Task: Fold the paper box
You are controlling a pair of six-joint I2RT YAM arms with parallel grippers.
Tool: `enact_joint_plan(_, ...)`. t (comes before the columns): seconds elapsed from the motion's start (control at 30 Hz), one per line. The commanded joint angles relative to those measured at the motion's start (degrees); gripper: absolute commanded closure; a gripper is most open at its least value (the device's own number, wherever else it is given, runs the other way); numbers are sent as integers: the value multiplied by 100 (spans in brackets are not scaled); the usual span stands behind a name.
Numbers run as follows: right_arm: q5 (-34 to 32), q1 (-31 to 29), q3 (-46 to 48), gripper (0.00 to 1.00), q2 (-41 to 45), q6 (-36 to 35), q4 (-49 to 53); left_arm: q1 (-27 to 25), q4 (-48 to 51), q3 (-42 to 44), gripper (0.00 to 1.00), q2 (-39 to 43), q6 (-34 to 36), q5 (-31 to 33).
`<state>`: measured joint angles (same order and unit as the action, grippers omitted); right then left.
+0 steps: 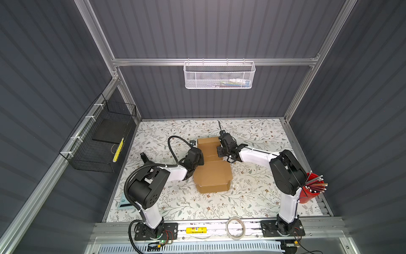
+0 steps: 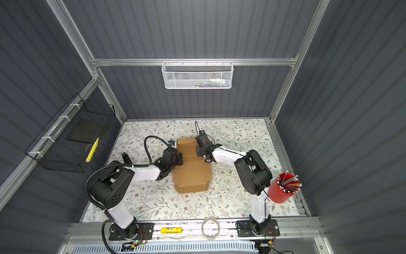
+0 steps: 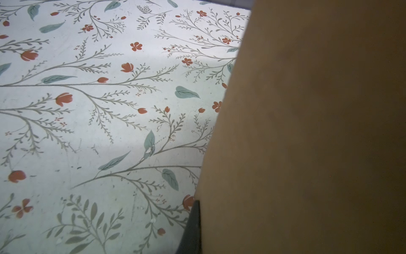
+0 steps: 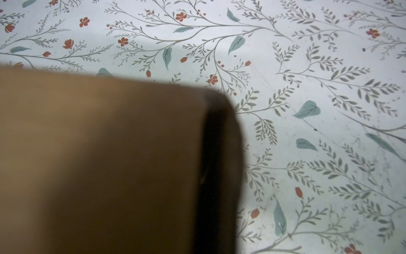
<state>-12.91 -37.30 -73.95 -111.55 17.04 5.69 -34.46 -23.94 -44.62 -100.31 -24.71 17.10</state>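
Pinching paper box edges: both grippers

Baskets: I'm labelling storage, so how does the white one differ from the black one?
The white basket is fine mesh on the back rail; the black basket is open wire grid on the side rail. The white basket holds blurred coloured items; the black basket holds a dark slab and a yellow stick. Both hang from rails.
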Motion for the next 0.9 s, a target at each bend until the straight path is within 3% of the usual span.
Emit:
enact_joint_plan(0.0,178,-126,-75,91,-201,-67,205,-52,652,-18,100,-129,-16,-277)
enact_joint_plan(0.4,-41,-207,-126,92,-219,-174,402,-52,1138,-200,100,123,-91,-362)
enact_joint_plan(0.6,34,-208,-49,81,-100,24,400,-52,1674,-414,100,246,-121,-348)
enact_joint_plan(0.87,-28,-208,-38,75,-86,350,480,-52,1967,-467,100,293,-323,-251)
